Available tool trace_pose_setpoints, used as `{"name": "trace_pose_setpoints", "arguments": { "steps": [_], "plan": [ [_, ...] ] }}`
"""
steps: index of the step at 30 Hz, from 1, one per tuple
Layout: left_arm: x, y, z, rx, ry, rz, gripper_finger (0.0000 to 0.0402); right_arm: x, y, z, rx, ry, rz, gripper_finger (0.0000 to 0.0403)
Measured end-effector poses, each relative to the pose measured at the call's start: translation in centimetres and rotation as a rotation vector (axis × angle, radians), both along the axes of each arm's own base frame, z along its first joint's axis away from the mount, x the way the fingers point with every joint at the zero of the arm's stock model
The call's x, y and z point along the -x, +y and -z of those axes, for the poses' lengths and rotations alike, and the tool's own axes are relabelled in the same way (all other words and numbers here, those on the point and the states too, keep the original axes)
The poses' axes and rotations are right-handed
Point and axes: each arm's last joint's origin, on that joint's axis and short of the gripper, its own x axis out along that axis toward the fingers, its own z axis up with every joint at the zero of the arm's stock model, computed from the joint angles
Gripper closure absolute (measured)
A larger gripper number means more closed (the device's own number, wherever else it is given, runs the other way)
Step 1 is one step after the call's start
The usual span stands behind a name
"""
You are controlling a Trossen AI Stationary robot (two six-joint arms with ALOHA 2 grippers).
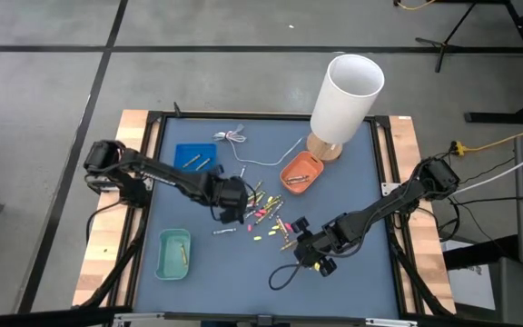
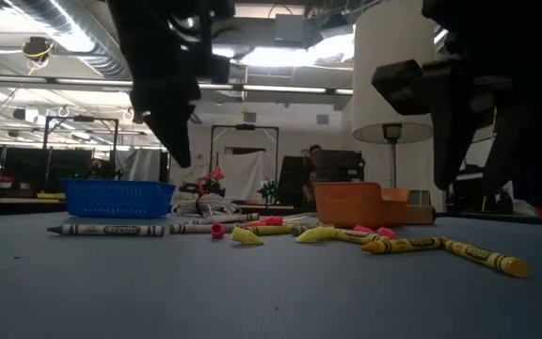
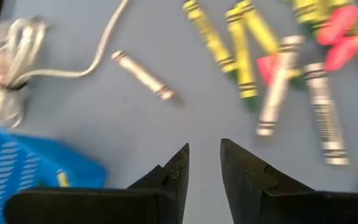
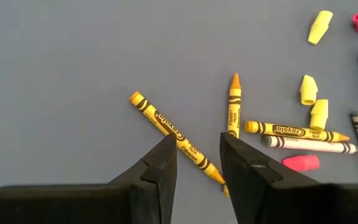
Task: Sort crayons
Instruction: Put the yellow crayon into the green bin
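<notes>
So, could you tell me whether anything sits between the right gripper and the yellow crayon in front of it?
Nothing visible does. The right gripper hangs open directly over the yellow crayon, with other crayons and erasers beside it.

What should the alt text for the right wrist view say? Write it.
The right pincer hangs open and empty over a grey table, above a yellow crayon. More yellow crayons, a white crayon and pencil-cap erasers lie beside it.

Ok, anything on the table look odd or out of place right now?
Yes: a tall white cylindrical lamp on a round wooden base stands at the mat's far edge, touching the orange plastic tray, and a thin white cable lies coiled near the blue tray. Neither belongs among crayons.
</notes>
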Motion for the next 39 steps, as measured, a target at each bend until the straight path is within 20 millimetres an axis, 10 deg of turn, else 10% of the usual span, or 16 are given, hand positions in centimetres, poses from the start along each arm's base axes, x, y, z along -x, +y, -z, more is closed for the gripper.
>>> {"name": "trace_pose_setpoints", "arguments": {
  "steps": [24, 39],
  "plan": [
    [1.1, -6.6, -0.1, 0.038, -0.071, 0.153, 0.0327, -0.7, 0.4, 3.9, 0.068, 0.103, -0.062, 0.0285],
    [1.6, -8.6, -0.1, 0.123, -0.087, 0.203, 0.0327, -0.7, 0.5, 4.0, 0.059, 0.113, -0.048, 0.0389]
  ]
}}
